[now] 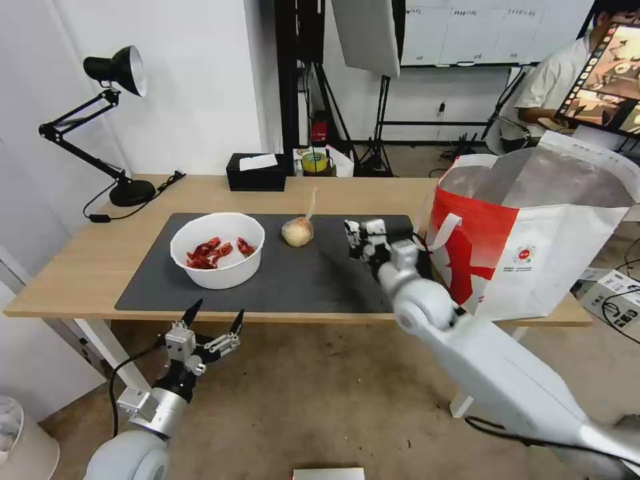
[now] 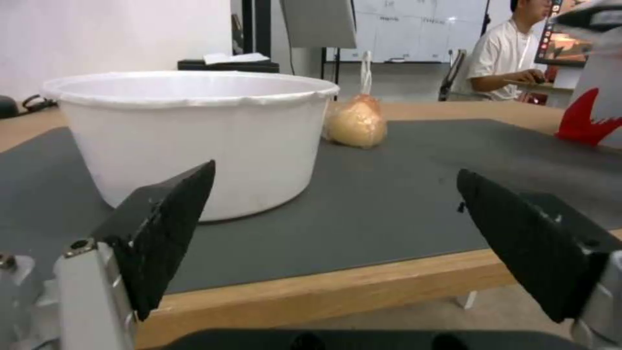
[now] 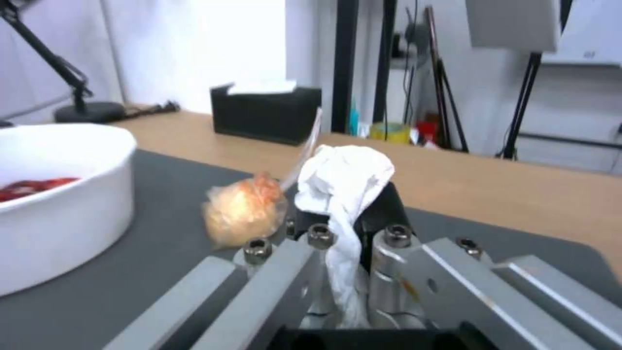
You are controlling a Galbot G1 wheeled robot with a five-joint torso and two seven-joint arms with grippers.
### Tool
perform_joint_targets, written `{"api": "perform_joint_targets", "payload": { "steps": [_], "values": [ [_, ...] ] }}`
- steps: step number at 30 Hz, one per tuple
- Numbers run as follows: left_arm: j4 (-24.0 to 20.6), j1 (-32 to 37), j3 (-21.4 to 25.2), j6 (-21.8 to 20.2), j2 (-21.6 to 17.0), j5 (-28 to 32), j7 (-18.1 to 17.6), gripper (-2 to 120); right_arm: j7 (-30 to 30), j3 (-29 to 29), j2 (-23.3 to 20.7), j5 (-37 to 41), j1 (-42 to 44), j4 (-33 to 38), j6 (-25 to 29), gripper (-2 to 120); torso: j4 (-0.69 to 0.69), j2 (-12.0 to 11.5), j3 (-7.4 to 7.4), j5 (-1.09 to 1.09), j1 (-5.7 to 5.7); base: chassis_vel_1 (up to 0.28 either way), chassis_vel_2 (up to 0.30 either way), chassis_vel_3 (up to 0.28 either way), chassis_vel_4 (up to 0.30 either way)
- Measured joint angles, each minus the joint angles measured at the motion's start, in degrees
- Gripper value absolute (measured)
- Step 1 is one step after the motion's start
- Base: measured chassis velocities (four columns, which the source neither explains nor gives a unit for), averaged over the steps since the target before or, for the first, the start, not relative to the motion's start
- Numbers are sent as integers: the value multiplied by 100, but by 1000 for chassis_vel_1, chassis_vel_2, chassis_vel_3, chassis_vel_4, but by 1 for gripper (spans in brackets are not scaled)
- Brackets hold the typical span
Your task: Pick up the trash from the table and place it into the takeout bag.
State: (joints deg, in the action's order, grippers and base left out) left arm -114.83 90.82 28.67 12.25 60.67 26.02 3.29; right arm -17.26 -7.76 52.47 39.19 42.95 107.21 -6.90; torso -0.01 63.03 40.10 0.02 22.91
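A: What is held, and where?

B: The right pincer (image 3: 343, 214) is clenched on the tissue (image 3: 343, 180), which is seen bunched above the jaws in the right wrist view. In the head view the right pincer (image 1: 365, 241) is poised over the right part of the mat (image 1: 153, 283), near the bag (image 1: 533, 260) but not yet above its mouth.

A: And the other one?

B: The left pincer (image 1: 215, 323) is kept released, jaws wide apart, below the tabletop (image 1: 73, 267) edge in front of the bowl (image 1: 217, 250).

A: Which step is judged to be in hand?

B: The carrying of the tissue to the bag. A lift and a swing to the robot's right are called for, high enough that the bag's near wall and strap are cleared before the tissue is let go over the foil-lined opening.

A: How is the tissue oriented?

B: Its long axis is run along the pincer, the crumpled head pointing out past the fingertips and a thin tail trailing back between the jaws.

A: What is left on the mat?

B: The bowl with red shells, and just beside it the knotted bag (image 1: 297, 231), its tied neck pointing up and away.
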Motion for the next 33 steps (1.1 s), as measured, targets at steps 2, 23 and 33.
{"api": "perform_joint_targets", "payload": {
  "steps": [2, 23, 33],
  "values": [
    [-1, -3, -23, -2, 2, -3, -5, 100, 35, 211, -172, -75, 310, 285, 120, 0, -1, 0, 0, 2, 0, 0, 0, 0, 0],
    [-147, -55, -278, -85, 66, -99, -118, 100, -1024, 2201, -866, -810, 993, 1436, 836, 0, 1, 0, 1, -1, 1, 0, 0, 0, 0],
    [-215, 12, -286, -76, 94, -152, -118, 100, -2386, 2431, -893, -857, 774, 1033, 285, 0, 1, 0, 1, -1, 1, 0, 0, 0, 0]
  ]
}}
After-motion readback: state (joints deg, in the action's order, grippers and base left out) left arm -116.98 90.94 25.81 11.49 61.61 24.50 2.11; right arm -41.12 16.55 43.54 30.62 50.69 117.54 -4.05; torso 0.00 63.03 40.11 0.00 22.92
